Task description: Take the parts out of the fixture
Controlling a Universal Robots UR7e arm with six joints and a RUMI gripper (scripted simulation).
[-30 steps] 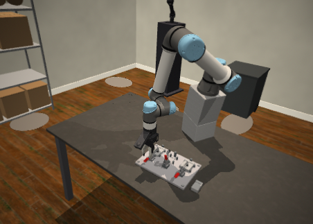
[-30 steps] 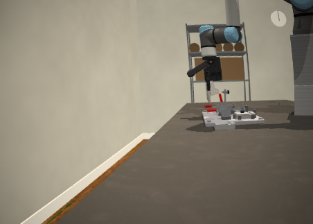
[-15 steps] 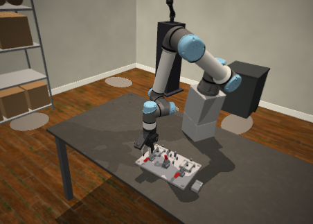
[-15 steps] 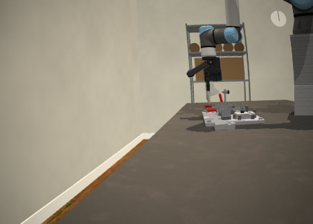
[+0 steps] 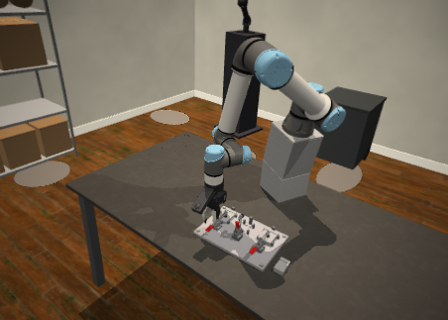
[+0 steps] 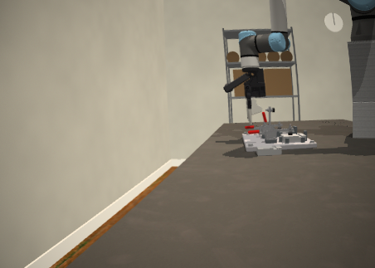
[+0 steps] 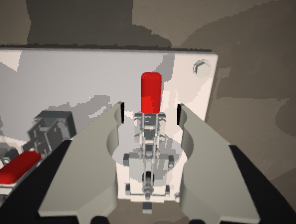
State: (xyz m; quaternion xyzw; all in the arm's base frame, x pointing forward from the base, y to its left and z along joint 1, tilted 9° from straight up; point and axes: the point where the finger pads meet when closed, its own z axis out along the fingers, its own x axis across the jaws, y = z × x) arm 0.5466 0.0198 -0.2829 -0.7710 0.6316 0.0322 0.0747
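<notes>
The fixture plate (image 5: pixel 200 234) (image 6: pixel 251 142) (image 7: pixel 75 65) carries three toggle clamps. The left clamp's red handle (image 5: pixel 209 228) (image 7: pixel 151 93) and the right clamp's red handle (image 5: pixel 253 250) lie low. The middle clamp's red handle (image 5: pixel 237 225) (image 6: pixel 264 117) (image 7: pixel 20 168) stands up, with its clamp arm (image 6: pixel 270 115) raised. A pale part (image 7: pixel 136 169) sits under the left clamp; another (image 5: pixel 268 237) (image 6: pixel 292 138) sits at the right clamp. A light grey part (image 5: pixel 281 266) (image 6: pixel 269 151) lies on the table beside the plate. My gripper (image 5: pixel 211 220) (image 6: pixel 250 121) (image 7: pixel 150 104) is partly open and empty, its jaws above and either side of the left clamp.
Small upright posts (image 5: pixel 251 221) stand along the plate's back edge. The arm's pale pedestal (image 5: pixel 284 181) stands behind the fixture. The table's front edge (image 5: pixel 164 251) runs in front of the plate.
</notes>
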